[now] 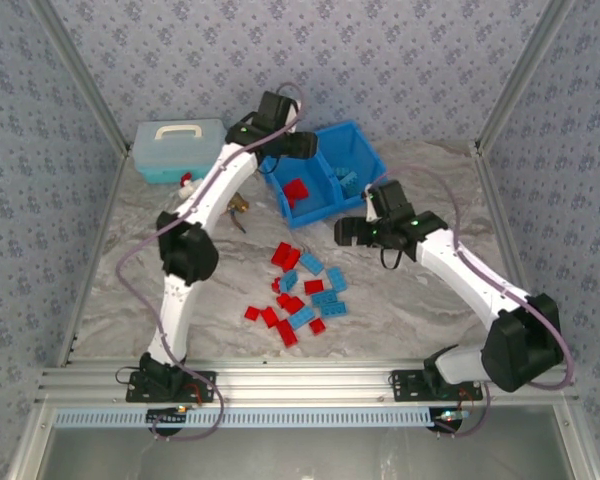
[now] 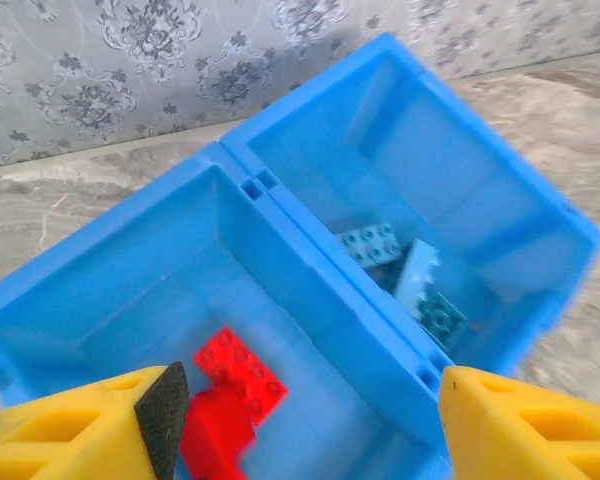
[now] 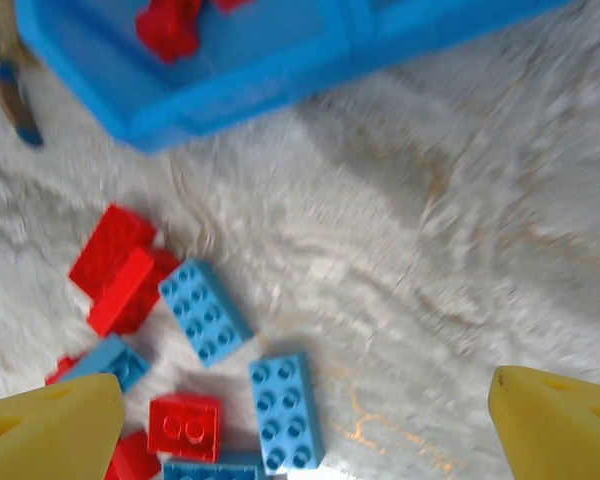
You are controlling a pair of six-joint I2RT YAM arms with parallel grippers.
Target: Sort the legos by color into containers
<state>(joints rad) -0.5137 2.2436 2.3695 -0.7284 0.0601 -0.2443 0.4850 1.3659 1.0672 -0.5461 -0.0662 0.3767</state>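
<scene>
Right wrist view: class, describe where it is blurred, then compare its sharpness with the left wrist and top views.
Right wrist view: smeared throughout, worst on the blue bin and marble table; the loose legos keep readable studs. Left wrist view: mostly crisp, but the lower red brick is fuzzy. Top view: sharp, evenly lit, soft shadows.

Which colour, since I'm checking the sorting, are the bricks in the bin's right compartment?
The bricks are light blue, clearest in the left wrist view.
</scene>
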